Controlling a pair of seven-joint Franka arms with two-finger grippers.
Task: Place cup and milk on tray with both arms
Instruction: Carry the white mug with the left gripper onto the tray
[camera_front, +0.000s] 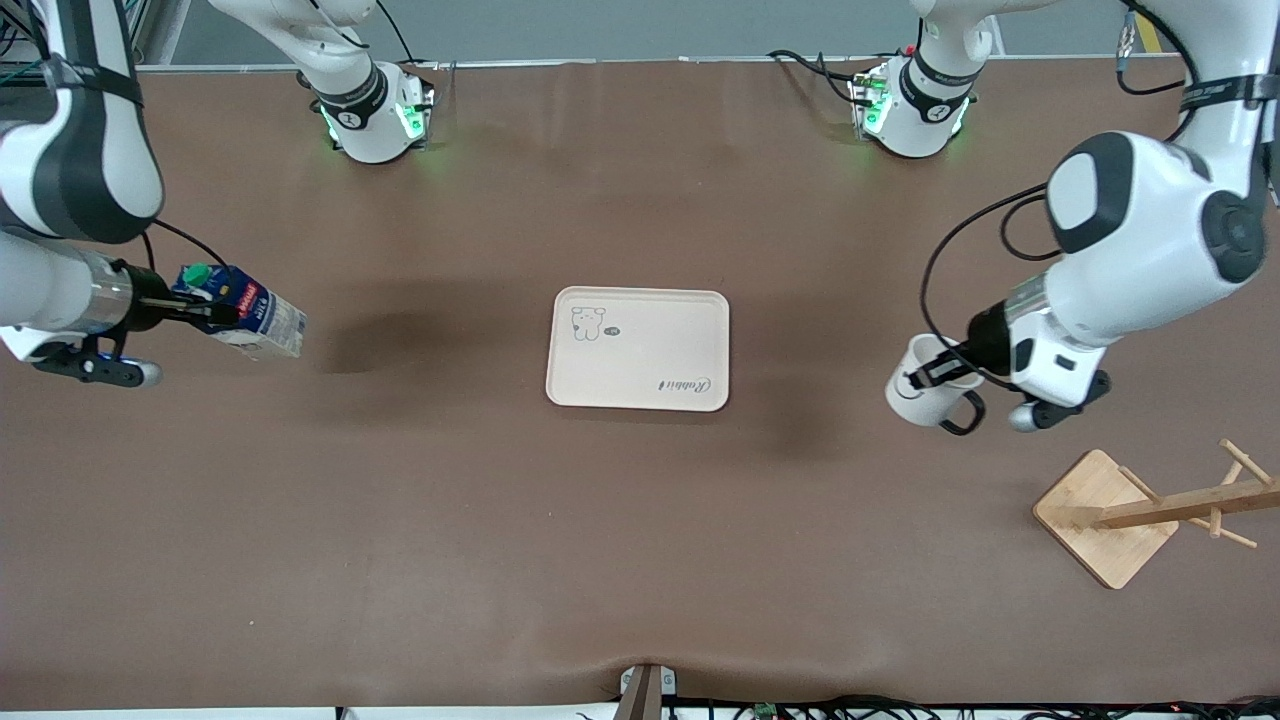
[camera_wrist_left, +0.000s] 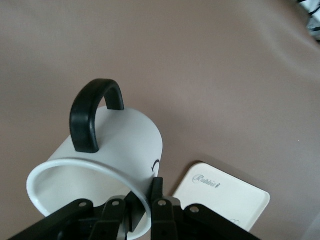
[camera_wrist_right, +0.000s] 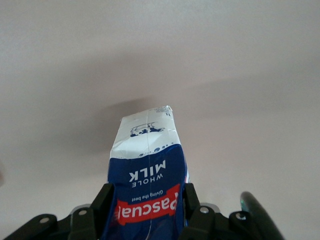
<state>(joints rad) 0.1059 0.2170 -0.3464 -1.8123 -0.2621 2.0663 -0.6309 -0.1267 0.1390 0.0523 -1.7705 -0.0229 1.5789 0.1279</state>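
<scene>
Front view. Both objects are gripped and neither is on the tray (camera_front: 638, 348), which lies at frame centre. At the left edge of the frame, the right gripper (camera_front: 205, 312) has its fingers pressed to both sides of the milk (camera_front: 245, 311), the carton tilted. At centre right, the left gripper (camera_front: 937, 372) pinches the rim of the cup (camera_front: 925, 392). Step in hand: transport. Next, each arm must carry its load inward over the tray, then lower and release it upright.
</scene>
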